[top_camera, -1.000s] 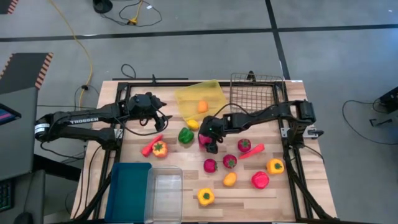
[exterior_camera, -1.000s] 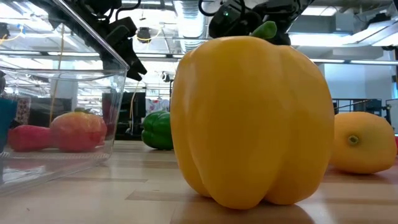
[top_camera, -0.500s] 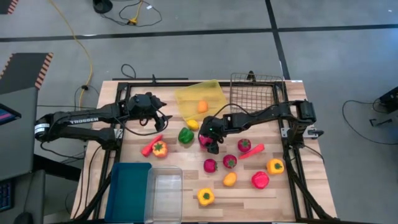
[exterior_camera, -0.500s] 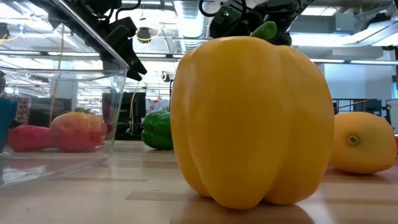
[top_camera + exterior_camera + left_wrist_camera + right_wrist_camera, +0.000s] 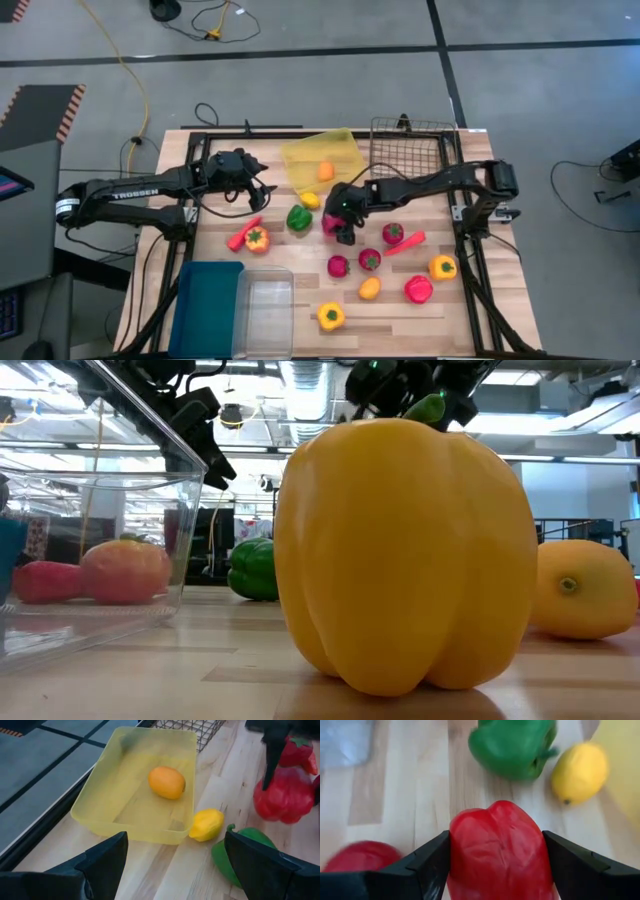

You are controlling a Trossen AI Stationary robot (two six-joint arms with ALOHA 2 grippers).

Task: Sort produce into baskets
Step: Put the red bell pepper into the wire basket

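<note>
Little has been sorted, it would seem. Taking the yellow tray point(image 5: 320, 160) as landmark: the left gripper point(image 5: 262, 186) waits just left of it, fingers spread and empty. The blue bin point(image 5: 207, 308) and clear bin point(image 5: 264, 312), well below-left of it, look unfilled. One orange lemon point(image 5: 325, 171) lies inside it. Just below its right corner, a red pepper point(image 5: 497, 850) is clamped by the right gripper point(image 5: 341, 231). The wire basket point(image 5: 412, 150) beside it is bare; about a dozen pieces remain loose.

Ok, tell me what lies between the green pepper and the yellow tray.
A yellow lemon lies between the green pepper and the yellow tray, resting against the tray's near wall. The high and left wrist views show it.
</note>
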